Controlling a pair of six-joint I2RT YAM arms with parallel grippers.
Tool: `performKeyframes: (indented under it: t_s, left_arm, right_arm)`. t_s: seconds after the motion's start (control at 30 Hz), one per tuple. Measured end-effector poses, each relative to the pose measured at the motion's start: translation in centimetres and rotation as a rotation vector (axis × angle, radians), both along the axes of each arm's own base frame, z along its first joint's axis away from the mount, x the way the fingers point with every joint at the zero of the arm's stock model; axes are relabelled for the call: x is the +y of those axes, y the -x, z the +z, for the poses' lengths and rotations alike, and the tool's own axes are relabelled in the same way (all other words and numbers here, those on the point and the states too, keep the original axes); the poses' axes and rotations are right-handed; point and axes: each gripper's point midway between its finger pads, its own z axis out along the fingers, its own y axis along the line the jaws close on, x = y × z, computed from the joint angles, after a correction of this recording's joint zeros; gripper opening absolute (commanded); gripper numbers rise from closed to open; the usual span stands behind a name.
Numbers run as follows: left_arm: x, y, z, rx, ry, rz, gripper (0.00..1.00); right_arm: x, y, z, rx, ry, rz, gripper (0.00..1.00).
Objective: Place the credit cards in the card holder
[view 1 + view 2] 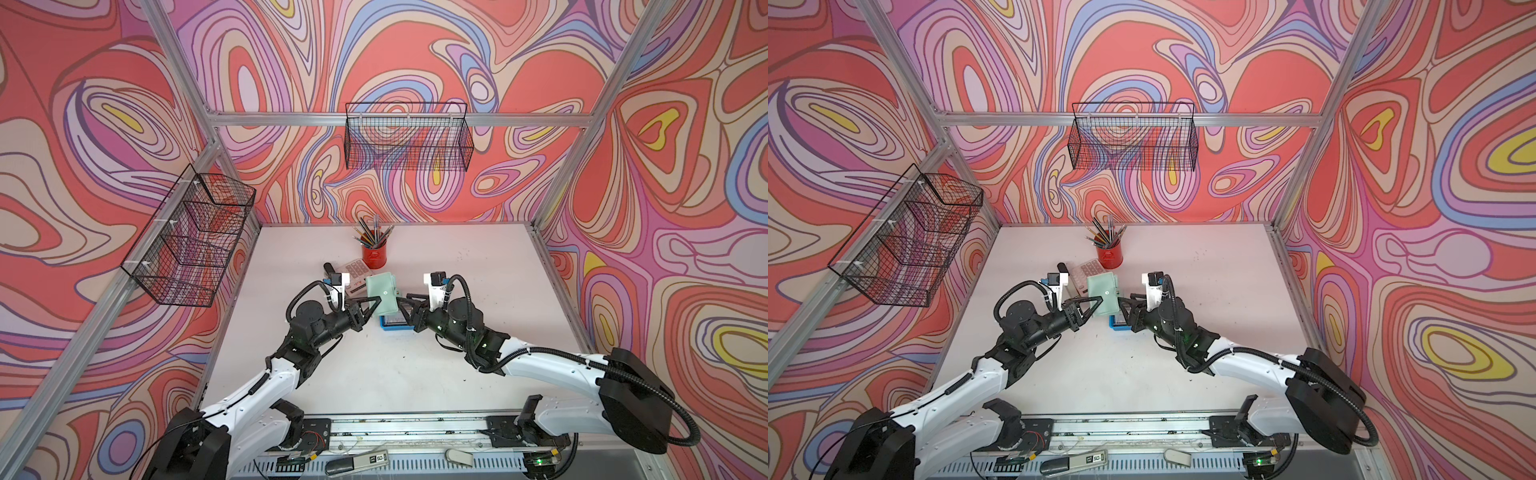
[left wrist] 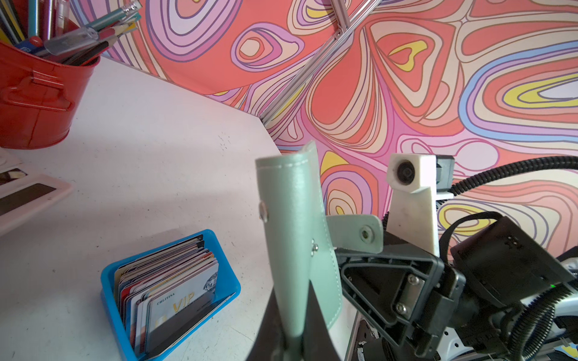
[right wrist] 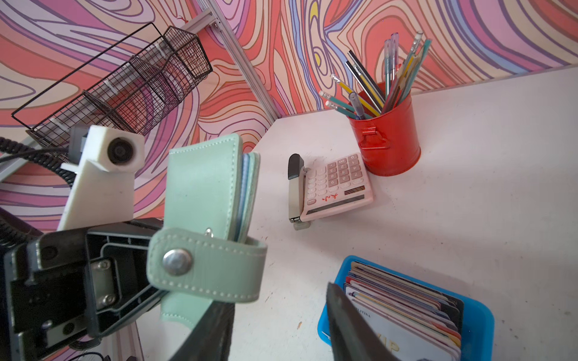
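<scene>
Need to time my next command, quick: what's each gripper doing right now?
Left gripper: closed, holding the card holder.
Right gripper: open, fingers apart beside the holder's snap tab, gripping nothing.

One card holder (image 1: 383,293) is in view. One blue tray (image 2: 230,283) stands on the desk (image 1: 374,374) and carries a packed row of credit cards (image 2: 175,287). There are well over ten, with edges too close together to count exactly. One red bucket (image 3: 387,147) near the desk's far edge has roughly a dozen pens and pencils (image 3: 369,84). There is one pink calculator (image 3: 336,184) with one stapler (image 3: 293,193) just beside it. Two wire baskets hang on the walls: the back basket (image 1: 409,137) with a single compartment and the side basket (image 1: 191,241) with three.
</scene>
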Motion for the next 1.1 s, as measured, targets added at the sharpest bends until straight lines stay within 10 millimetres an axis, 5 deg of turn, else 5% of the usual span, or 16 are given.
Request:
performKeyframes:
  t_s: [0.73,1.1]
  left_arm:
    - [0.4,-0.6,-0.8,0.016,-0.036,0.038,0.0]
    - [-0.4,0.1,1.2,-0.044,0.023,-0.027,0.0]
  right_arm:
    - [0.9,1.0,0.5,-0.013,-0.016,0.072,0.52]
    - [1.0,1.1,0.3,0.001,-0.024,0.077,0.5]
